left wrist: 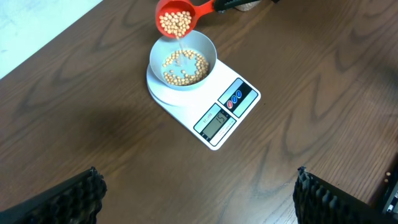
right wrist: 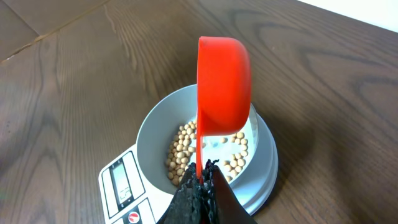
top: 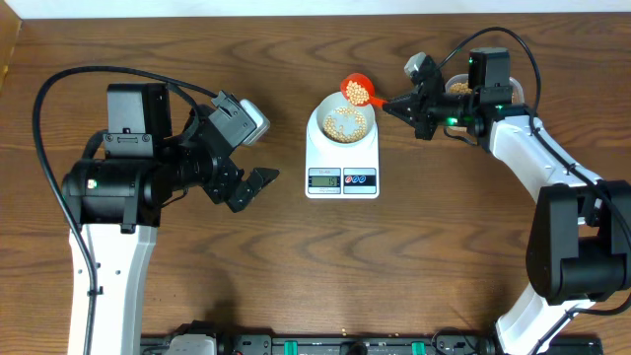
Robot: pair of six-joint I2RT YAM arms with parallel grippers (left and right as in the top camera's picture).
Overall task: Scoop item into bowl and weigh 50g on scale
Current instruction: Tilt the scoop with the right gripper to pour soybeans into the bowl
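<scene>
The right gripper is holding the handle of a red scoop, and its jaws are squeezing tight on it. The scoop is tipping on its side just above the back edge of the little pale bowl. Round tan beans are lying in the bottom of the bowl, and more are sitting in the scoop (a good heap of them). The bowl is sitting on the white scale, and the scale is resting on the brown wooden desk. The scale's little screen shows about 15. The left gripper is hanging over the desk, well apart from the scale, with its jaws standing wide apart and holding nothing.
</scene>
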